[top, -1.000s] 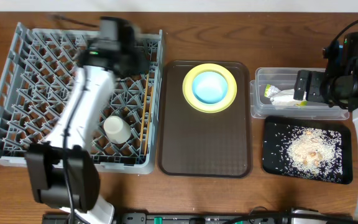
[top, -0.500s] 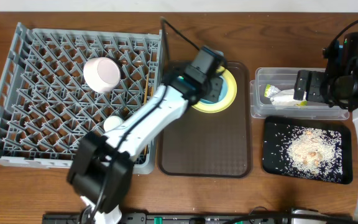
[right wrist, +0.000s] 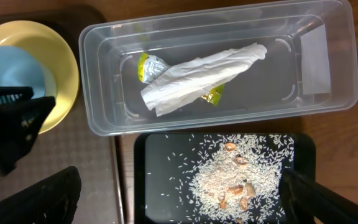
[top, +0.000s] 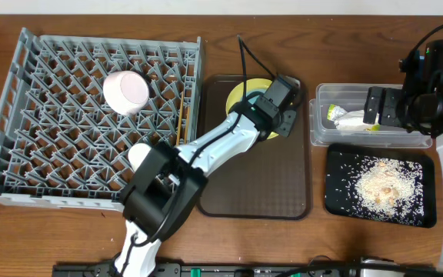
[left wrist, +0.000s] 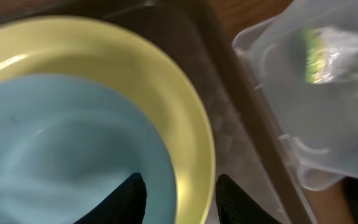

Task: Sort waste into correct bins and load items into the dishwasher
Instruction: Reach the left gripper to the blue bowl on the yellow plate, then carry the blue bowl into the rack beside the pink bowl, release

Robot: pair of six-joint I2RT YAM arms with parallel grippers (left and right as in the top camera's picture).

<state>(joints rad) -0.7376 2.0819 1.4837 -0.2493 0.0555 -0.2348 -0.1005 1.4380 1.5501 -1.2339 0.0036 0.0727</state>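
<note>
Blue bowl looks light, stiff, slick, sitting on yellow plate. Your left gripper is part-spread over its rim, nothing pinched. Take rim only, gentle squeeze.

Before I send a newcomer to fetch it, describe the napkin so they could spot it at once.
Right of the brown tray sits a clear tub, just beyond the black tray of rice. Inside lies the napkin: a long crumpled white strip, unlike the shiny green-yellow wrapper poking out beneath it.
</note>
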